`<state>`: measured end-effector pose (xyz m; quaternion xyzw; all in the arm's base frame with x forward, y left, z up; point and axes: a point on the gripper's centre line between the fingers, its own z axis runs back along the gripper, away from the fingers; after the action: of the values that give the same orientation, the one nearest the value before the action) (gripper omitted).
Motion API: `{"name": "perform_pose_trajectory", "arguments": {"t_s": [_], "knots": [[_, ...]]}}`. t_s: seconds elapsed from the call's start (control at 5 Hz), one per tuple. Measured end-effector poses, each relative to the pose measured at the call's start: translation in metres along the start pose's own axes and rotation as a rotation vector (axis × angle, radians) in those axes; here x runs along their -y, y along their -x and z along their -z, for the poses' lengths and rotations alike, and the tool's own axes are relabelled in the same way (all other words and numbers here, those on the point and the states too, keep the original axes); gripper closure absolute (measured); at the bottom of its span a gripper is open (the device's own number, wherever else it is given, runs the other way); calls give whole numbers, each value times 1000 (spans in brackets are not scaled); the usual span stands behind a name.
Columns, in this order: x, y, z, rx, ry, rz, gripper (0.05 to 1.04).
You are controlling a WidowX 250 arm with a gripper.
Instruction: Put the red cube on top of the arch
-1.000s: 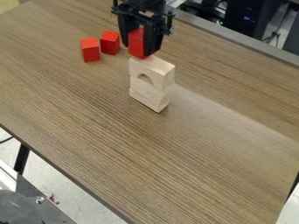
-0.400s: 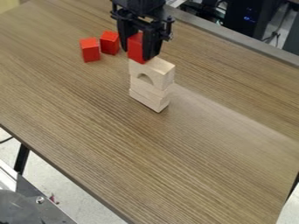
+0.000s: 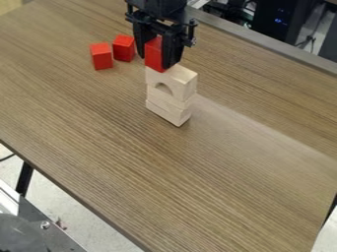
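Pincer point(image 3: 155, 60) clamped on the red cube point(image 3: 153, 54) at the arch's point(image 3: 182, 87) top, placing seems underway. Next (gently, mind) comes seating it squarely, then release.

Fairly bright, soft light covers the tabletop point(image 3: 197, 187), with a pale, hazy sheen stretching from beside the wooden arch point(image 3: 178, 84) toward the right edge. Shadows are faint; small blue lights glow on the dark computer case point(image 3: 275, 30).

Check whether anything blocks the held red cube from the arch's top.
Nothing visible does: the gripper holds the red cube at the top of the arch, and the other red cubes stand off to the side.
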<state>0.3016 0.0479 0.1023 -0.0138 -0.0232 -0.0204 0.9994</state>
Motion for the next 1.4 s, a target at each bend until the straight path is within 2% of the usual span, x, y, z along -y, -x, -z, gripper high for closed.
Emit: {"name": "perform_pose_trajectory", "arguments": {"t_s": [0.4, 0.6, 0.8, 1.0, 1.4], "knots": [[1, 2, 0, 1, 5, 0, 498], [3, 2, -1, 4, 11, 4, 450], [8, 4, 2, -7, 18, 21, 156], [8, 4, 4, 0, 10, 27, 83], [9, 4, 3, -1, 13, 44, 84]]}}
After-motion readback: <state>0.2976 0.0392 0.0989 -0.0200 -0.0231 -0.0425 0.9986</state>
